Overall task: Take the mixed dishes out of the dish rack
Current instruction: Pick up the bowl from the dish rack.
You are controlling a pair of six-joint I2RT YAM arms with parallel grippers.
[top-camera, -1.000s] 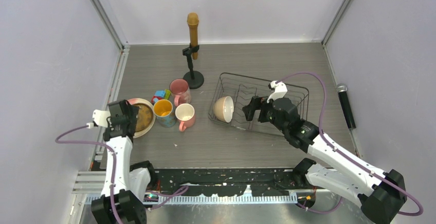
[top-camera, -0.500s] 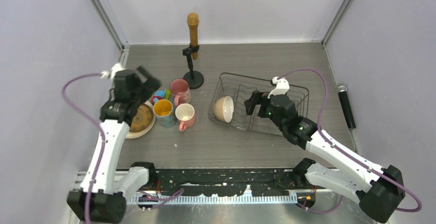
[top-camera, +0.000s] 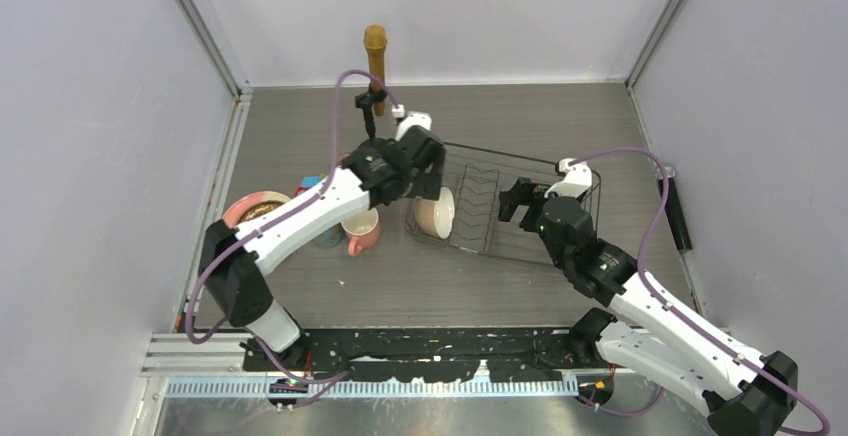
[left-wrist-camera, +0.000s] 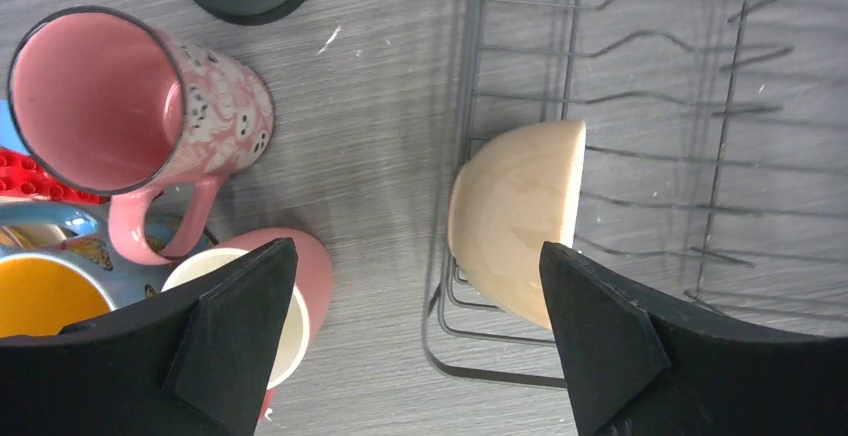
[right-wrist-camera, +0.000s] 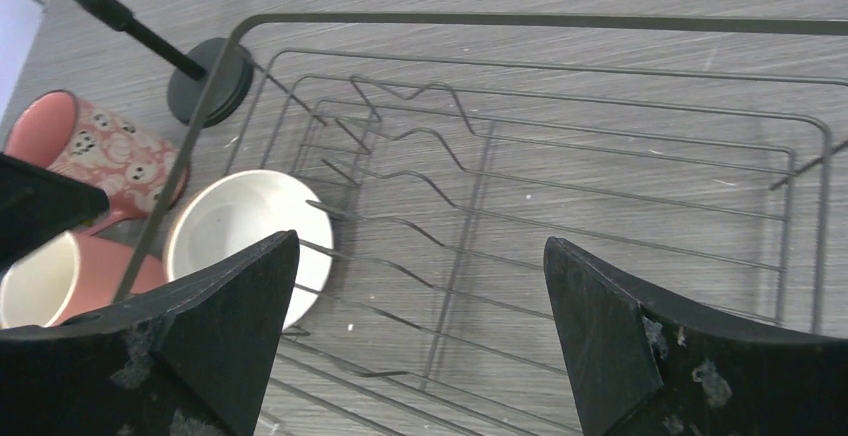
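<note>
- Grey wood-grain tabletop (top-camera: 300,286) with pale walls around it, seen from overhead. The dish rack (top-camera: 580,178) sits right of centre and holds a cream bowl (top-camera: 437,218) standing on edge at its left end.
- Overhead, left of the rack: a plain pink mug (top-camera: 360,228) on the table, partly hidden by the left arm. A pink-rimmed plate (top-camera: 243,206) lies further left with something brownish on it. A microphone stand (top-camera: 375,51) stands at upper centre.
- Overhead, the left gripper (top-camera: 425,188) hangs over the rack's left end above the bowl. The right gripper (top-camera: 518,201) hangs over the rack's middle.
- Left wrist view: the cream bowl (left-wrist-camera: 520,216) rests tilted on edge against the rack wires (left-wrist-camera: 470,86), near the rack's lower-left corner.
- At left, a patterned pink mug (left-wrist-camera: 140,106) stands upright. Below it are a yellow-inside mug (left-wrist-camera: 40,296) and the plain pink mug (left-wrist-camera: 300,286), part-covered by a finger. A red block (left-wrist-camera: 30,176) shows at the frame's left edge.
- The left gripper (left-wrist-camera: 415,256) is spread wide, touching and holding nothing.
- Right wrist view: the rack rim (right-wrist-camera: 500,19) crosses the top of the frame. The bowl (right-wrist-camera: 245,231) is at lower left, its cream inside facing the camera.
- The right gripper (right-wrist-camera: 420,241) is likewise spread wide above the wires, carrying nothing.
</note>
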